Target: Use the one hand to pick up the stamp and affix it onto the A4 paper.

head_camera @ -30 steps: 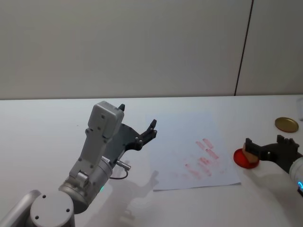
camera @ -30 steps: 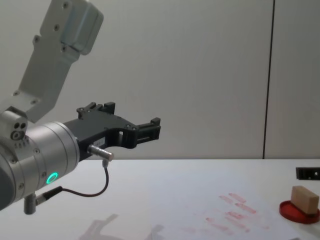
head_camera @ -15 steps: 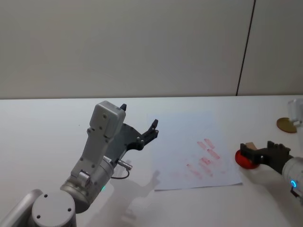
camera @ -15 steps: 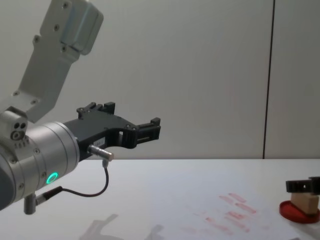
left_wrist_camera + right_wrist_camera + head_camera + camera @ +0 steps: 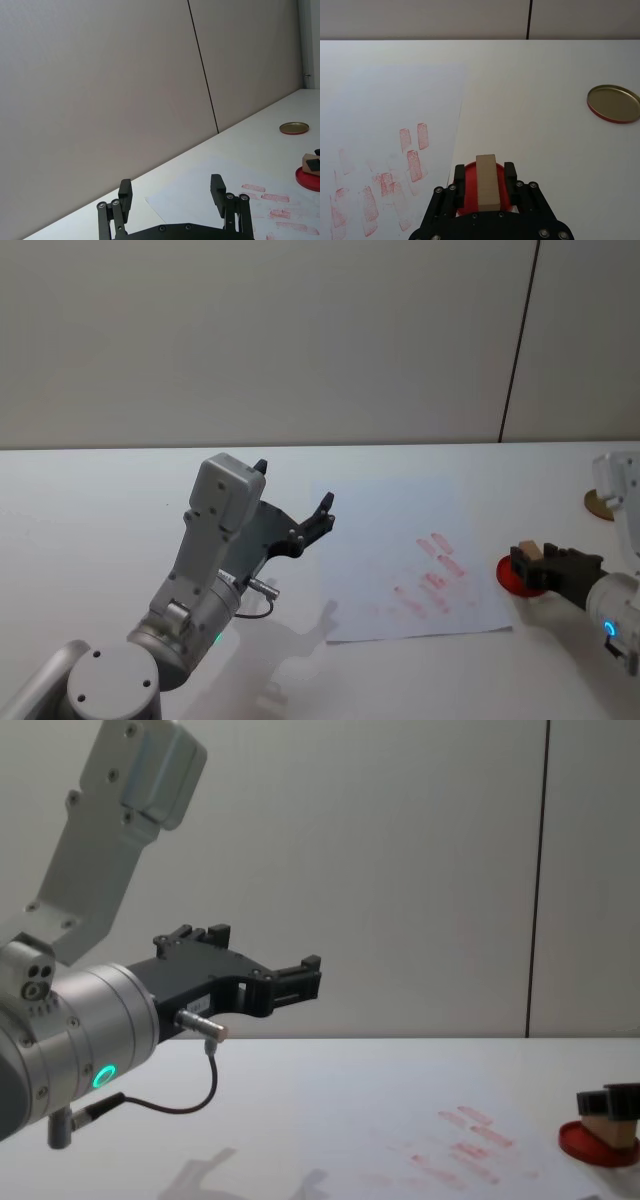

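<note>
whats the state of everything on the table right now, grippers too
stamp: sitting on the ink pad, not gripped
ink pad: uncovered, stamp on it
gold lid: off, lying flat apart from the pad
A4 paper: flat, with faded red prints
right gripper: closing, fingers straddling the stamp
left gripper: open, empty, raised above the table

Light-tan stamp (image 5: 487, 181), red ink pad (image 5: 469, 192), white paper (image 5: 385, 100) with faded red prints (image 5: 413, 165), gold lid (image 5: 613, 103)
</note>
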`<state>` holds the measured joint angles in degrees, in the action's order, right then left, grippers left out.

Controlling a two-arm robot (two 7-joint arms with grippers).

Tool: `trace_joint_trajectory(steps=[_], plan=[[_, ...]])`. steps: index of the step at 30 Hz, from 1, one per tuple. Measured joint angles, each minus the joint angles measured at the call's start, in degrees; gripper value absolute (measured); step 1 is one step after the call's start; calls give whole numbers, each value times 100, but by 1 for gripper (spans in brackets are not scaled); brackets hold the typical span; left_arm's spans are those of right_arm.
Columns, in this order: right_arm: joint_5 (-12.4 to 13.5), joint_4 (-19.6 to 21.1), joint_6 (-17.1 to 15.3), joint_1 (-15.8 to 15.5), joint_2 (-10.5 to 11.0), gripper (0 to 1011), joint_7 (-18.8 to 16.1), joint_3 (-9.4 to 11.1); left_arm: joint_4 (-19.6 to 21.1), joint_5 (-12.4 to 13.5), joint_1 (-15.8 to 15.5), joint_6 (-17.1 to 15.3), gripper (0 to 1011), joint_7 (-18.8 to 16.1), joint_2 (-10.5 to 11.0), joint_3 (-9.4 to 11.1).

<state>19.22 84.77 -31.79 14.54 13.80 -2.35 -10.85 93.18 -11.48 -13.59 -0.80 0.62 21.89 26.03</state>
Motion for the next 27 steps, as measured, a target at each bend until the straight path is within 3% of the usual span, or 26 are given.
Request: trace_joint_trajectory(steps=[1, 7, 10, 27], plan=[[-18, -4, -8, 4, -5, 464, 6, -5, 0, 0, 0, 0, 993, 0, 0, 0], [-111, -8, -60, 13, -18, 260, 67, -17, 0, 0, 0, 0, 993, 0, 0, 0], [-150, -8, -94, 16, -22, 216, 90, -22, 0, 0, 0, 0, 993, 0, 0, 0], [-420, -101, -501, 132, -86, 216, 200, -58, 0, 0, 0, 0, 993, 0, 0, 0]])
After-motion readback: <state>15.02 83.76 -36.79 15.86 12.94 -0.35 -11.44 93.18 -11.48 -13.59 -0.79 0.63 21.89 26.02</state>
